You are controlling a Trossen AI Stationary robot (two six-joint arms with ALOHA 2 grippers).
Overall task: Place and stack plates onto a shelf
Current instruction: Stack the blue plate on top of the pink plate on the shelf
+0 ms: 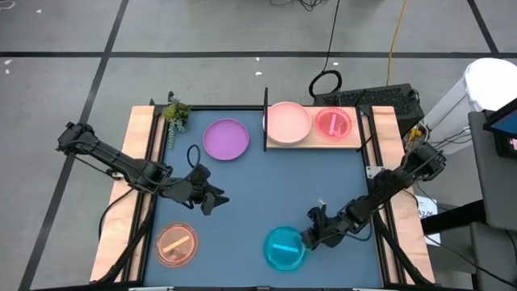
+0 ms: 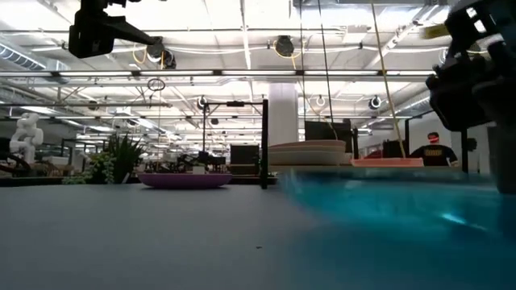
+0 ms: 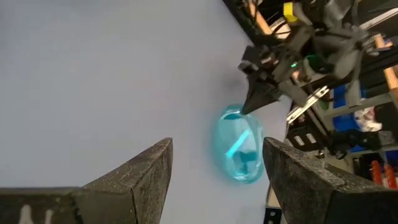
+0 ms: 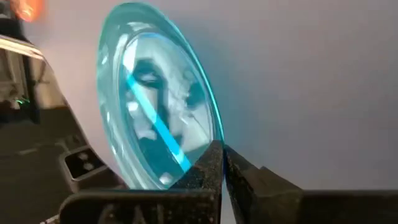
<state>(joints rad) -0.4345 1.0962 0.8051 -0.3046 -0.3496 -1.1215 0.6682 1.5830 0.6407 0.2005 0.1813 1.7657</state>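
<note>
Gripping the rim of the cyan dish, the right gripper sits low at the near right part of the dark blue mat; in the right wrist view its two dark fingers are pressed together on the edge of that dish, which fills much of the left half of that view. The dish lies near the front edge of the mat, and in the low view it shows as a wide cyan blur close to the camera. The left gripper hovers over the left middle of the mat with its fingers spread apart and nothing between them; its wrist view looks across the mat at the cyan dish and the right arm's gripper at its rim. On the wooden shelf at the far right of the mat, a pink plate lies just beside the thin black upright panel, and a magenta dish lies next to it, farther from the panel. A purple plate rests on the mat on the other side of the panel, apart from the shelf. An orange dish lies at the near left corner of the mat. A small green plant stands at the far left corner.
</note>
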